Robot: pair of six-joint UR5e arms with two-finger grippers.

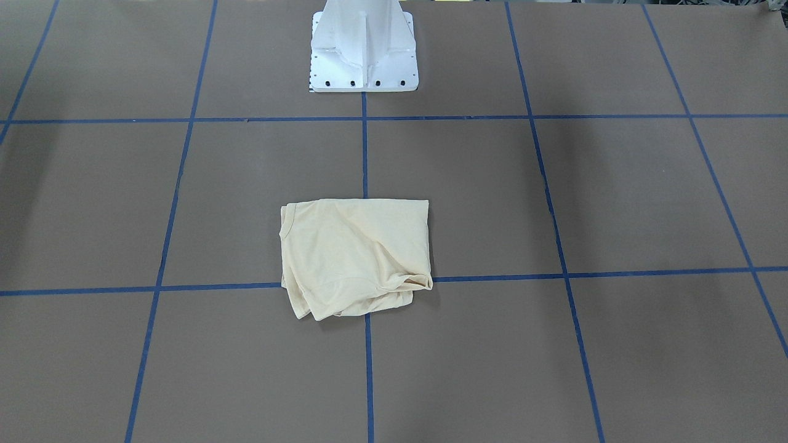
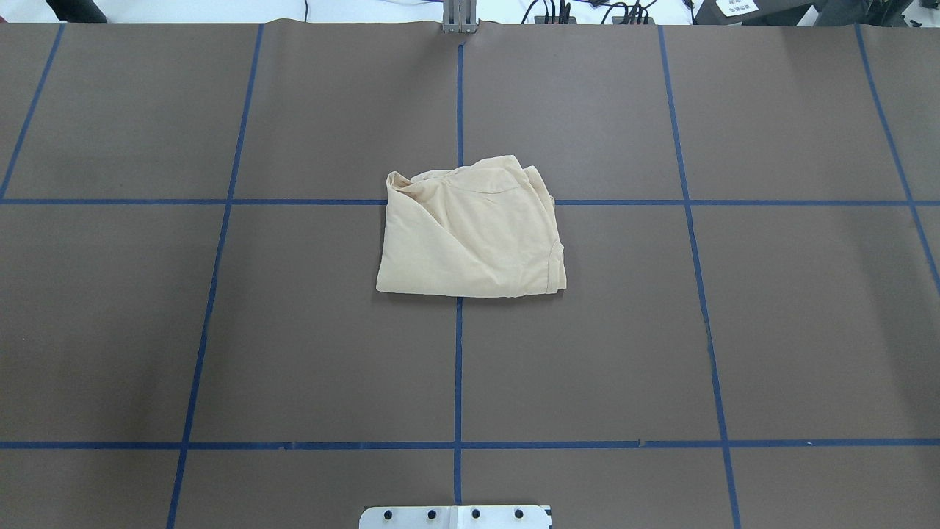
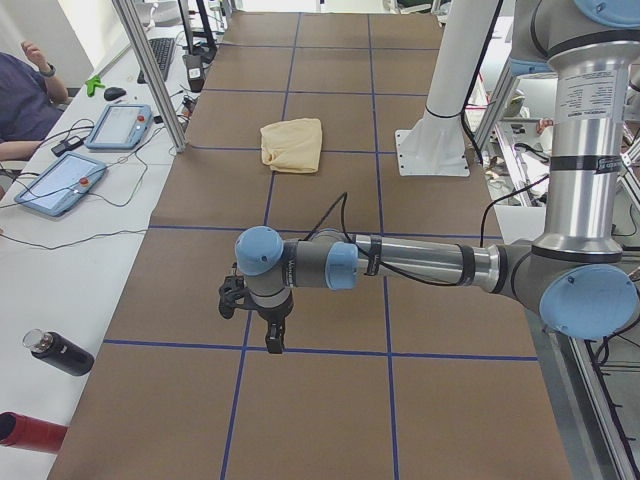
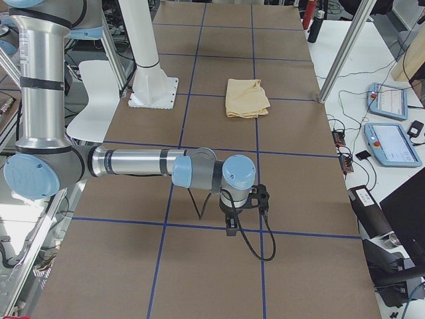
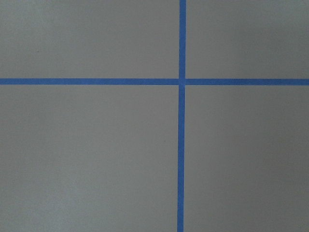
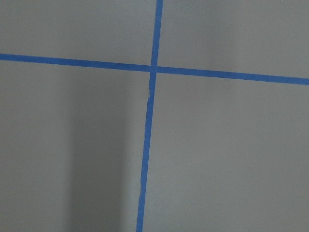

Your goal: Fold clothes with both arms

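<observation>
The clothes, one pale cream-yellow shirt (image 1: 354, 252), lie folded into a rough rectangle at the table's middle, across a blue tape crossing (image 2: 470, 235). No print shows on it. Its far edge is bunched and creased (image 3: 292, 145) (image 4: 246, 98). Neither arm touches it. The left arm reaches out low over the table's left end, its gripper (image 3: 272, 335) pointing down; I cannot tell whether it is open or shut. The right arm does the same at the right end, and I cannot tell the state of its gripper (image 4: 231, 227) either. Both wrist views show only brown table and tape.
The white pedestal base (image 1: 363, 55) stands at the robot's side of the table. Beyond the far edge are metal posts (image 3: 150, 70), two tablets (image 3: 118, 125), a seated person (image 3: 20, 100) and a black bottle (image 3: 58, 352). Blue tape (image 2: 459, 367) grids the brown tabletop.
</observation>
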